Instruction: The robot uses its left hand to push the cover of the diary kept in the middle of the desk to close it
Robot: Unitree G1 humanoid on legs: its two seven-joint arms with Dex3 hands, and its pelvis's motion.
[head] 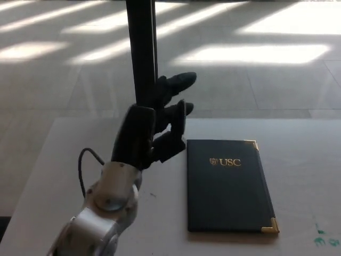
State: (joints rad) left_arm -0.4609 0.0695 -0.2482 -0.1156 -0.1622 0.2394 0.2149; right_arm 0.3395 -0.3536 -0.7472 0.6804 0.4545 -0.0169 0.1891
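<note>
My white, rounded forearm rises from the lower left over the smooth pale grey desk (pixel 80 154), a thin black cable looping off its wrist. My left hand (pixel 154 125) is raised above the desk, its thick matte black fingers (pixel 178 81) spread apart and pointing up and to the right, holding nothing. Behind them stands a dark upright post (pixel 141 48) on the sunlit tiled floor. Just right of my hand, clear of my fingers, the diary (pixel 226 184) lies closed and flat: a dark rectangular cover with gold lettering and gold corner caps.
</note>
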